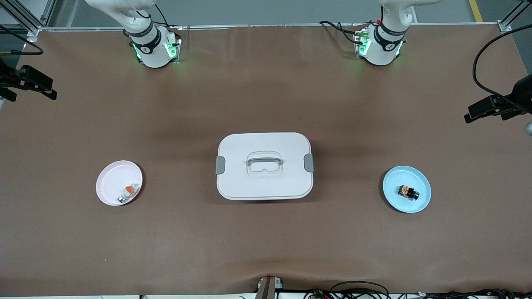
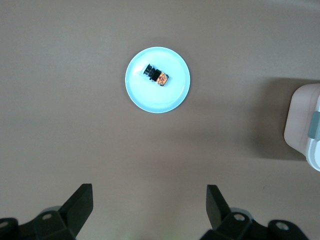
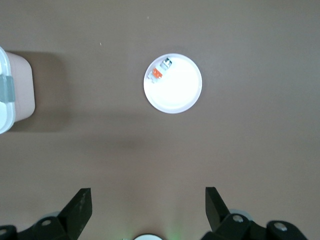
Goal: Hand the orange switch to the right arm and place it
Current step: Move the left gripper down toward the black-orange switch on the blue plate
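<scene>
The orange switch (image 1: pixel 407 192), a tiny black part with an orange-copper end, lies on a light blue plate (image 1: pixel 417 179) toward the left arm's end of the table. It also shows in the left wrist view (image 2: pixel 157 75) on that plate (image 2: pixel 170 95). My left gripper (image 2: pixel 149 205) is open and empty, high above bare table near its base. My right gripper (image 3: pixel 148 207) is open and empty, high above bare table near its base. Both grippers show at the edges of the front view.
A white lidded box (image 1: pixel 264 165) with grey latches stands mid-table. A white plate (image 1: pixel 112 176) toward the right arm's end holds a pale grey-white piece with an orange top (image 1: pixel 128 191). My black grippers hang over both table ends.
</scene>
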Controlling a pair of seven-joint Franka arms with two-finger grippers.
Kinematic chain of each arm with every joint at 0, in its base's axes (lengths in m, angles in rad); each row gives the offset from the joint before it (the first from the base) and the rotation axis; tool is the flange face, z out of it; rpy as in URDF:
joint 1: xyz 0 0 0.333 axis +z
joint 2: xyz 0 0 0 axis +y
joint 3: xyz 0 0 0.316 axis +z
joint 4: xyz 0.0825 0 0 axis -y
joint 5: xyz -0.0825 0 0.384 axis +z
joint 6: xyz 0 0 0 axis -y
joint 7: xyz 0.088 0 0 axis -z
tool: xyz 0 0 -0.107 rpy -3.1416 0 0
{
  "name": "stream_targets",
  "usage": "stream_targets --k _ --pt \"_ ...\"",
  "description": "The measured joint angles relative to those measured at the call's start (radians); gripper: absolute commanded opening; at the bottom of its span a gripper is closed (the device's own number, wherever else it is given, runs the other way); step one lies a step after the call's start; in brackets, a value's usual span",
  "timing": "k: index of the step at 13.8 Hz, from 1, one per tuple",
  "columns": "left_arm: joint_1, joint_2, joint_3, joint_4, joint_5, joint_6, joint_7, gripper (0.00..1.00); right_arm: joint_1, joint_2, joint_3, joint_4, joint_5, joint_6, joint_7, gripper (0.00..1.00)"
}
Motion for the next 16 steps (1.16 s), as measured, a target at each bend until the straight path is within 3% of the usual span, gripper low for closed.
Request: stream_targets --k 7,11,16 --pt "-0.039 0.106 -0.003 -0.012 0.005 0.009 0.002 1.0 -0.012 0.0 -0.013 -0.001 0.034 0.059 0.031 1.0" --pt "-0.094 0.222 -0.005 -0.012 0.043 0.115 0.033 1.0 -0.027 0.0 -0.016 -0.001 0.045 0.057 0.032 1.0" --pt "-0.07 0.262 -0.002 -0.017 0.046 0.197 0.19 1.0 -0.026 0.0 -0.014 -0.001 0.045 0.057 0.032 1.0"
